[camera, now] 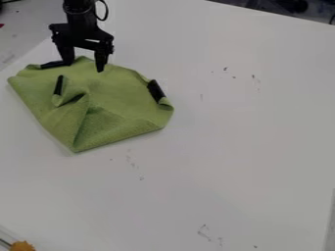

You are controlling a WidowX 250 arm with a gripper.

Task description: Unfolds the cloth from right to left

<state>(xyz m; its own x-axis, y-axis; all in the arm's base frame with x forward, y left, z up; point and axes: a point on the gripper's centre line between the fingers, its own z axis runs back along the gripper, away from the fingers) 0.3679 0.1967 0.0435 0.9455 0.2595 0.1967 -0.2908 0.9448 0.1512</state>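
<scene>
Where two jaws gape, one cloth (118, 93) lies (green; rumpled).

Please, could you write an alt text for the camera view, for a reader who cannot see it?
A green cloth with black patches lies wrinkled and partly folded on a white table, at upper left. A black robot gripper, its fingers apart, hangs at the cloth's far edge. Something orange shows in the bottom left corner.
</scene>
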